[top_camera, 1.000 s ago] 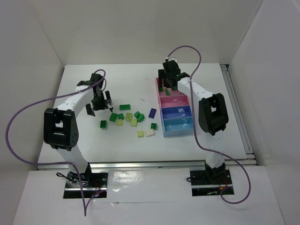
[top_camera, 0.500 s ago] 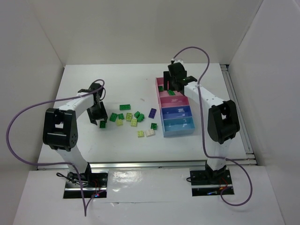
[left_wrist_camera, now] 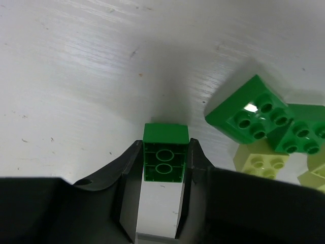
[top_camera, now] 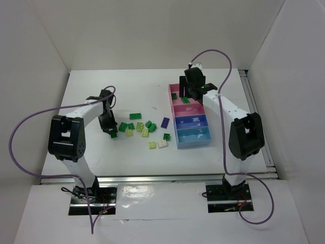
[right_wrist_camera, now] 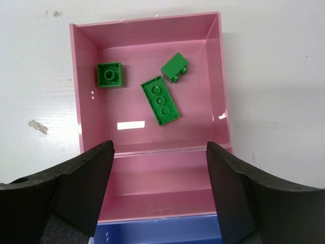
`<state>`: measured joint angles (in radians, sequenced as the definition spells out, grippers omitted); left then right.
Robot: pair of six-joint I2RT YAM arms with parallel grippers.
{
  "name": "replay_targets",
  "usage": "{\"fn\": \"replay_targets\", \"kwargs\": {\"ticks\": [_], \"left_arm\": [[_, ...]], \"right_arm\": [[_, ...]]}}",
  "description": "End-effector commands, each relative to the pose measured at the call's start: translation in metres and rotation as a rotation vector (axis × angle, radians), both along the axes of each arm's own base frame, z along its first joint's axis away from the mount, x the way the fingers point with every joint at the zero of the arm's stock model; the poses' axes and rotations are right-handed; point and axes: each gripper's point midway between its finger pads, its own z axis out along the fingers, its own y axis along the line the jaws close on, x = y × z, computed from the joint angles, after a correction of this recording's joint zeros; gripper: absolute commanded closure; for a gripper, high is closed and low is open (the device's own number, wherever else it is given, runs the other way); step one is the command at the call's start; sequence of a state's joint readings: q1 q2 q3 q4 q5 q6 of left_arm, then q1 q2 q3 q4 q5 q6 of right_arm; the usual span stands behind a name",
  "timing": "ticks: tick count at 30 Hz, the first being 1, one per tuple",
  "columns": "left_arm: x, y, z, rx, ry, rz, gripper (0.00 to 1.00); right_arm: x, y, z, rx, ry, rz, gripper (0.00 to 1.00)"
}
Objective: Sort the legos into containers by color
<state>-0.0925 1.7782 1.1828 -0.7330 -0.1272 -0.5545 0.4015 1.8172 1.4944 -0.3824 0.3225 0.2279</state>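
Fingers point(left_wrist_camera: 128, 170) first: look at the left tool point(left_wrist_camera: 163, 170), down low on the tabletop point(left_wrist_camera: 76, 76), shut snug on one dark green brick point(left_wrist_camera: 164, 158), one finger on each side. Check for a flat press on both sides, not on a corner. Take only one brick each trip. Hold tight, then lift straight up, slow, so as not to bump the other green brick point(left_wrist_camera: 251, 114) and the pale yellow-green brick point(left_wrist_camera: 259, 163) just beside. Go high enough to clear the rest of the legos point(top_camera: 139, 126) lying loose nearby. Carry over to the containers point(top_camera: 193, 122), all the way to the far pink bin point(right_wrist_camera: 200, 117) at the back end of the row. Match the color: see three green bricks point(right_wrist_camera: 160, 100) in there, so put this one in there too. Mind the right tool point(right_wrist_camera: 160, 150), hanging right over that same pink bin with fingers wide apart and nothing between them. Wait for room, or come in from the side, so as not to knock arms. Stop above the middle of the bin, go down low, then let go gently, so as not to bounce the brick out over the wall. Leave the next pink bin point(right_wrist_camera: 162, 183), with nothing seen inside, for some other color.
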Motion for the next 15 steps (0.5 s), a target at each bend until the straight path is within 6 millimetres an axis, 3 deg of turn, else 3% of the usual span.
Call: {"fn": "replay_targets", "kwargs": {"ticks": [1,5,7,8,10,11,12,14,15], "left_arm": [[0.015,-0.024,0.036,-0.054,-0.092,-0.084,0.71],[0.043,-0.071,0.089,-0.156,-0.238,-0.216,0.71],[0.052,-0.096,0.105,-0.213,-0.273,-0.260,0.71],[0.063,-0.118,0.126,-0.243,-0.326,-0.309,0.71],[0.074,-0.147,0.142,-0.294,-0.363,-0.369,0.71],[0.079,-0.168,0.136,-0.298,-0.351,-0.417,0.71],[0.098,-0.186,0.165,-0.332,-0.430,-0.447,0.71],[0.113,-0.211,0.177,-0.370,-0.461,-0.504,0.71],[0.131,-0.230,0.185,-0.402,-0.493,-0.530,0.73]], "right_arm": [[-0.008,-0.005,0.035,0.029,-0.077,-0.035,0.20],[-0.016,-0.016,0.036,0.028,-0.078,-0.059,0.20],[-0.019,-0.022,0.034,0.034,-0.074,-0.076,0.20],[-0.022,-0.023,0.032,0.031,-0.069,-0.076,0.20],[-0.026,-0.030,0.028,0.039,-0.062,-0.107,0.20],[-0.029,-0.033,0.031,0.045,-0.070,-0.122,0.20],[-0.034,-0.035,0.030,0.054,-0.070,-0.130,0.20],[-0.036,-0.042,0.034,0.085,-0.094,-0.172,0.20],[-0.041,-0.051,0.038,0.083,-0.109,-0.190,0.20]]}}
